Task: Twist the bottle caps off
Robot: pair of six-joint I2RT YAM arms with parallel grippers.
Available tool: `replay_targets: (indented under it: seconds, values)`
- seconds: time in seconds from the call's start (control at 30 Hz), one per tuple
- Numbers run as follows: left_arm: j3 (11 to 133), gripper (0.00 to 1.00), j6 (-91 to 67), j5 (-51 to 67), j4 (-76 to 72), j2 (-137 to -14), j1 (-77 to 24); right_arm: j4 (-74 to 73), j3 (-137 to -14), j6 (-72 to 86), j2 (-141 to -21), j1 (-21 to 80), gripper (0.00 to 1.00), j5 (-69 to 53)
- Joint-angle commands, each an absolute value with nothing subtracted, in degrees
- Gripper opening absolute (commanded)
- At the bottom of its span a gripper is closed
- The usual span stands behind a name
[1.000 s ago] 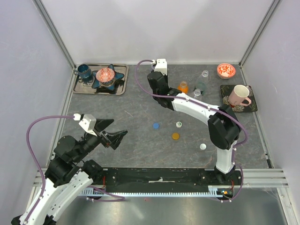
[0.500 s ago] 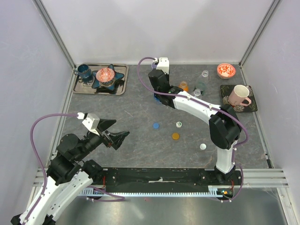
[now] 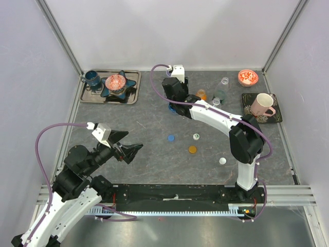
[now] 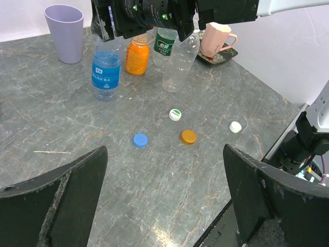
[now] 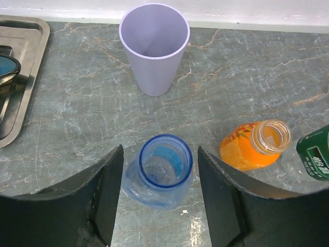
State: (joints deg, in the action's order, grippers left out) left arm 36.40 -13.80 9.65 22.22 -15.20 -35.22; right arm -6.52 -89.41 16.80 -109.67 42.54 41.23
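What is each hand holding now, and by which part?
Nothing. The left hand is open and empty; the right hand stands open around the blue bottle, not gripping it.

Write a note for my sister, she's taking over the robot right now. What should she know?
Left gripper: open, empty, hovering over the near part of the table.
Right gripper: open, jaws either side of the blue bottle, seemingly not squeezing.
Caps: blue cap, orange cap, white-and-green cap and white cap lie loose on the table.
Bottles: blue bottle and orange bottle stand open; green-label bottle and clear bottle stand beside them, tops hidden.
Done: four caps off.
Left: probably only lifting the right arm away.
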Motion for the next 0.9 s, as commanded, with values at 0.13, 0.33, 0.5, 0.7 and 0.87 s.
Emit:
replay_targets:
  seconds: [0.13, 0.33, 0.5, 0.7, 0.87]
  values:
    - [36.9, 0.99, -12.9, 11.1, 20.3, -15.9, -35.2, -7.2, -92.5, 17.3, -107.2, 42.2, 0.73, 40.8]
    - [36.7, 0.99, -13.0, 11.2, 20.3, -15.8, -35.2, -7.5, -92.8, 17.5, -107.0, 42.1, 0.76, 40.0]
    - [36.6, 0.99, -13.2, 11.3, 20.4, -15.8, -35.2, -7.6, -92.2, 18.5, -106.6, 42.3, 0.77, 38.7]
    - [36.4, 0.99, -13.2, 11.3, 20.4, -15.7, -35.2, -7.6, -91.4, 19.0, -106.0, 42.2, 0.78, 38.0]
    - [36.6, 1.0, -13.2, 10.5, 20.7, -15.8, -35.2, -6.3, -88.7, 18.2, -100.7, 42.9, 0.82, 36.5]
